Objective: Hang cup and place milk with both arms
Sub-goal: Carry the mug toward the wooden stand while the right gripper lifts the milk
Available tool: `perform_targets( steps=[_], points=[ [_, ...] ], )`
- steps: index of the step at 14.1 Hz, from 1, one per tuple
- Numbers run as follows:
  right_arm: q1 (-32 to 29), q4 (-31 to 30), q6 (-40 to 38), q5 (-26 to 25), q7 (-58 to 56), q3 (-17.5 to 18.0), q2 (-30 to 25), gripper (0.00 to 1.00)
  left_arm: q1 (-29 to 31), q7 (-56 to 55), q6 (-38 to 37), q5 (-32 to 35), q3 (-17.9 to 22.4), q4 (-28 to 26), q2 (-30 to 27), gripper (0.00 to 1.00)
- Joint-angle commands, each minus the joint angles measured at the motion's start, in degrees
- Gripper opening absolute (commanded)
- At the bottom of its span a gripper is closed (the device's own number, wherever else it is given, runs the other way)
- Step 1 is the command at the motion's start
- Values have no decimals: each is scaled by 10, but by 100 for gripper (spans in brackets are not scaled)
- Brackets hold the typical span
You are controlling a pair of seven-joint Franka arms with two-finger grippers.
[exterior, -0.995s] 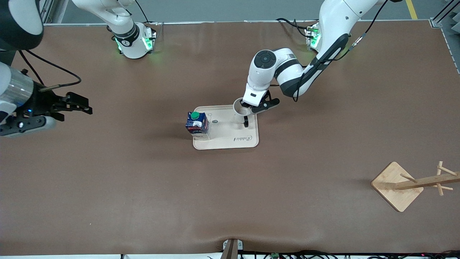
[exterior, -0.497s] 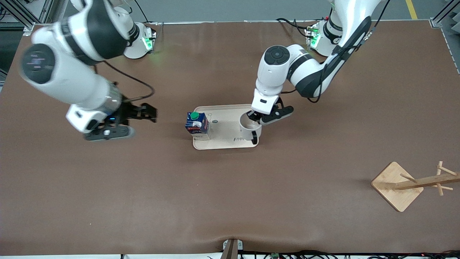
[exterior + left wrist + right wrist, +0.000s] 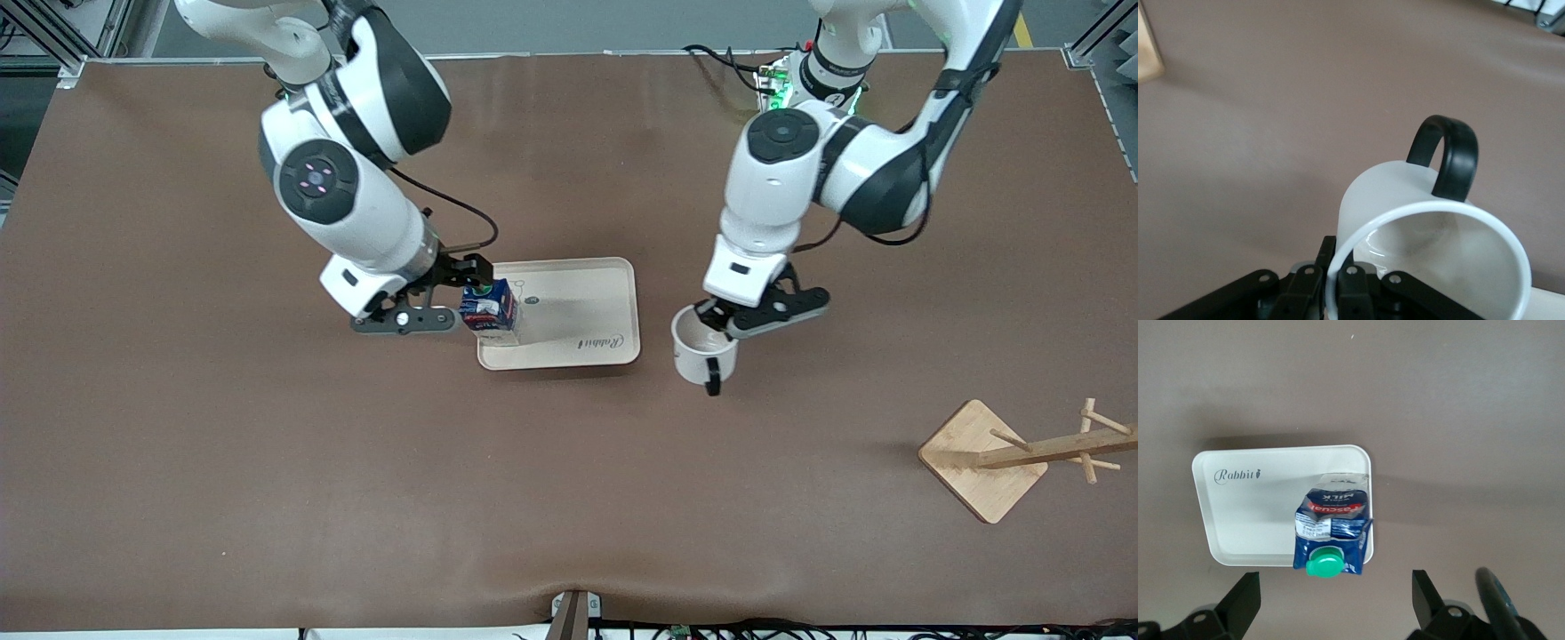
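We take the cream tray (image 3: pixel 578 307) at the middle of the brown surface (image 3: pixel 267 462) as our landmark. The milk (image 3: pixel 489 311) stands upright on the tray's corner toward the right arm's end, nearer the front camera — dark blue carton, green cap (image 3: pixel 1323 563), red-and-white label. The right pincer (image 3: pixel 449 298) sits at the tray's edge on that same side, well above the carton's top; in the right wrist view its fingers (image 3: pixel 1238 603) are spread wide, one to each side of the carton, not touching it.

Off the tray, toward the left arm's end of the surface, we see the left pincer (image 3: pixel 725 322) clamped on the rim of the cup (image 3: pixel 702 356), one finger inside the wall and one outside. The white cup hangs upright over bare surface just beside the tray, its black loop handle (image 3: pixel 1445 157) turned away from the pincer, toward the front camera.

A wooden rack (image 3: pixel 1022 453) — a diamond-shaped base and a pegged post — stands well apart from the tray, at the left arm's end and nearer the front camera.
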Motion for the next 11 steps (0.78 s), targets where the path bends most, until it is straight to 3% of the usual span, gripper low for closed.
perform_targets(
  steps=[1,11],
  points=[
    [26,-17,23,9,10,-8,11,100,34,59,-19,11,-4,-9,-30,0],
    [62,-94,100,-36,44,-9,19,100,117,199,-17,10,-2,-7,-57,0]
  ],
)
